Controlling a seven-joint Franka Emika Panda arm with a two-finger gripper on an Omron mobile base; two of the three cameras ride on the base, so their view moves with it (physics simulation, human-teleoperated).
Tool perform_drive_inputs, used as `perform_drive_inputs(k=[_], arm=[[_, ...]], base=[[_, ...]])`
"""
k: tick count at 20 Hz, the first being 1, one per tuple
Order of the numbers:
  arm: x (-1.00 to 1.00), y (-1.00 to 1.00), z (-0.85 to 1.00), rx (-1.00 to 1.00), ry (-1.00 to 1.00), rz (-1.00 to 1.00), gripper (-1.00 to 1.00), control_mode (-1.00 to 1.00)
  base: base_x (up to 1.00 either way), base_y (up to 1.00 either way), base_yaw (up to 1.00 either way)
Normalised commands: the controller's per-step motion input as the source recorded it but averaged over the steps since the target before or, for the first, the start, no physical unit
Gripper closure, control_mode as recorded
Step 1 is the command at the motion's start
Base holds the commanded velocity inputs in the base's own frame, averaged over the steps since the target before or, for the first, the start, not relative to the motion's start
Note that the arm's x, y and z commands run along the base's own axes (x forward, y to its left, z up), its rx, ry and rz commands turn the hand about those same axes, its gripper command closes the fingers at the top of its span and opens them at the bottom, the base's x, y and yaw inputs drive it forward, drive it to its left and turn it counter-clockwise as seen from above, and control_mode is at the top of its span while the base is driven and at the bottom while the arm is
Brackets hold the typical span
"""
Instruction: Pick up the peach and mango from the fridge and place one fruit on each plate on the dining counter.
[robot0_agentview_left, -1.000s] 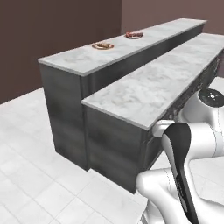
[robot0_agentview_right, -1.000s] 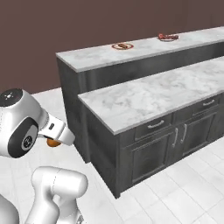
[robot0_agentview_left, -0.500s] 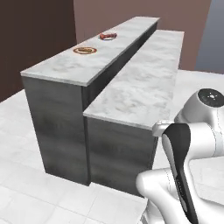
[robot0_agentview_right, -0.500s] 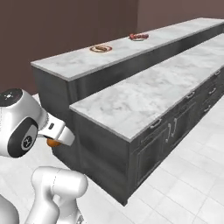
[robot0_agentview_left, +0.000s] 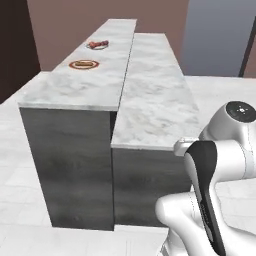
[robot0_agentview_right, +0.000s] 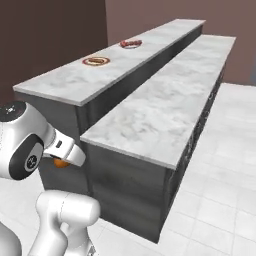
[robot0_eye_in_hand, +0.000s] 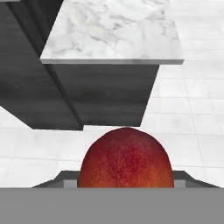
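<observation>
My gripper (robot0_eye_in_hand: 126, 181) is shut on a round red fruit (robot0_eye_in_hand: 125, 159) with orange speckles; whether it is the peach or the mango I cannot tell. An orange bit of the fruit (robot0_agentview_right: 61, 163) peeks from under the hand, which hangs low in front of the counter's near end. The dining counter (robot0_agentview_left: 75, 87) is the higher marble slab. On it lie the red-rimmed plate (robot0_agentview_left: 84, 64) (robot0_agentview_right: 96, 61) and, farther along, a greyish plate (robot0_agentview_left: 97, 45) (robot0_agentview_right: 131, 44) with something red on it. Both plates are far from the gripper.
A lower marble counter (robot0_agentview_left: 155, 100) (robot0_agentview_right: 165, 107) runs alongside the dining counter on its right, with dark cabinet fronts (robot0_agentview_right: 195, 145). White tiled floor (robot0_eye_in_hand: 192, 109) lies around the near end. Brown walls stand behind.
The whole picture has swung as the base drove around the counter's end, so both slabs are now seen lengthwise. The arm's pose and its hold on the fruit look unchanged.
</observation>
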Motion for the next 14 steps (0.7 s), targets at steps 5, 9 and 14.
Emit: perform_drive_inputs(k=[5, 9, 14], arm=[[0.00, 0.00, 0.00, 0.00, 0.00, 0.00, 1.00, 1.00], [0.00, 0.00, 0.00, 0.00, 0.00, 0.00, 1.00, 1.00], [0.00, 0.00, 0.00, 0.00, 0.00, 0.00, 1.00, 1.00]], base=[[0.00, 1.00, -0.39], [0.00, 1.00, -0.37], [-0.15, 1.00, -0.38]])
